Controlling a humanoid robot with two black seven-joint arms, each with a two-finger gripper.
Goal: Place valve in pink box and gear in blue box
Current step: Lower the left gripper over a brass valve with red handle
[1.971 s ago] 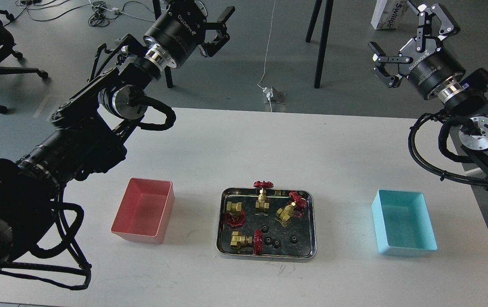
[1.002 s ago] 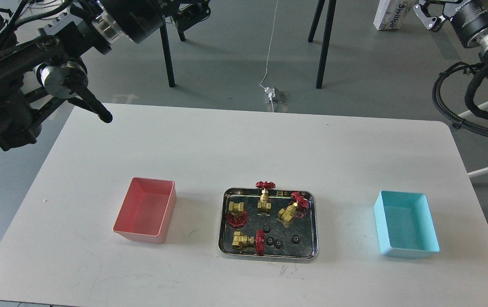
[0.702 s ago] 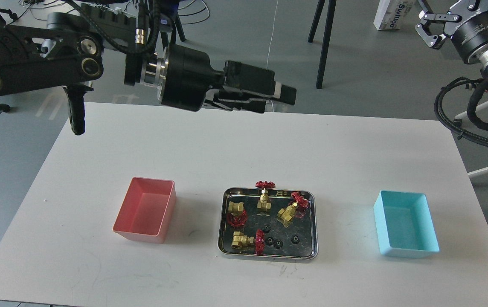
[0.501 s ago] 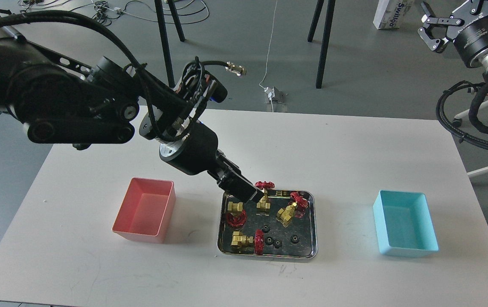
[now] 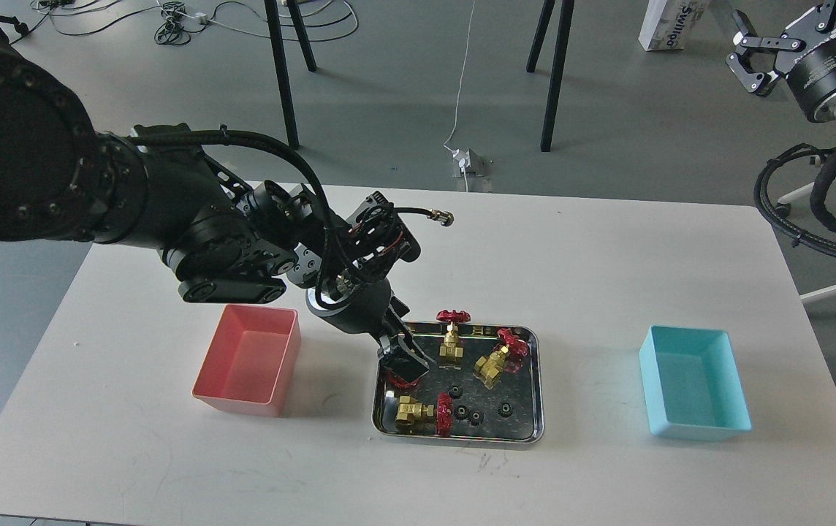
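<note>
White carton (image 5: 674, 25) on floor reads "Swirl…". Left gripper (image 5: 405, 365) above steel tray (image 5: 538, 380), covering the valve (image 5: 394, 377) at tray's left; red wheel peeks out; grip state unclear. Right gripper (image 5: 772, 44) spread, high, far right of tray. Gear (image 5: 475, 417) in tray front. Pink box (image 5: 246, 361) left of tray, blue box (image 5: 693, 381) right, all on white worktop (image 5: 579, 256).

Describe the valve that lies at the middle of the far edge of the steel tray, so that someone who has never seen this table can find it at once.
Look at the shiny rectangular steel tray in the middle of the white table, between the salmon-pink plastic bin and the light cyan-blue plastic bin. The small brass-gold valve is at the tray's far edge, near the centre. It lies on its side, red spoked handwheel toward the tray's far rim; the other visible valves lie tipped over too.
</note>
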